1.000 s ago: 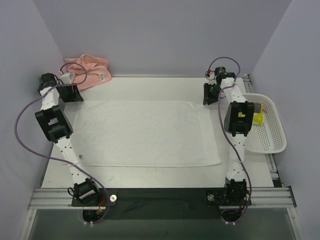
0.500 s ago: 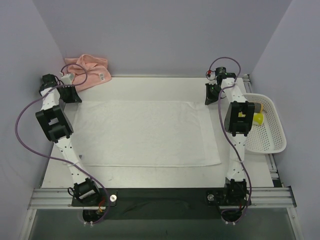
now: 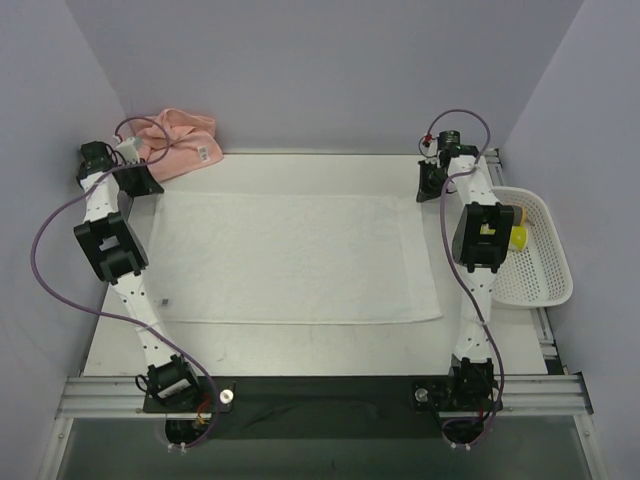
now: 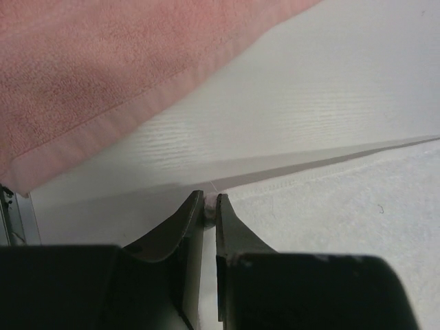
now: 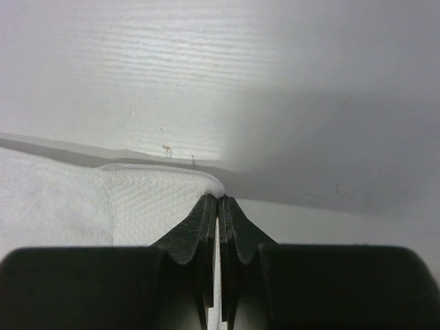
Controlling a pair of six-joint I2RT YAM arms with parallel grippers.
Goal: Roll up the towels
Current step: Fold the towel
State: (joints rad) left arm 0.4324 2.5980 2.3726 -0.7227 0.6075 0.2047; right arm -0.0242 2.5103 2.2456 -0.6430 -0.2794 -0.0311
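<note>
Both far corners of the white towel (image 3: 290, 260) are pinched, one in the left gripper (image 4: 210, 199), one in the right gripper (image 5: 218, 199), cloth lying flat in front of them, so pulling seemingly continues next: draw both corners toward the back wall together.

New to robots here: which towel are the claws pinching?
The white towel, spread flat: left gripper and right gripper pinch its far corners. The pink towel lies crumpled, ungripped.

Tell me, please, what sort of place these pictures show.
Probably a robot lab test cell: a white table boxed in by plain walls, a left arm and right arm bolted at its near edge, and a white towel, pink towel and basket laid out as practice items.
</note>
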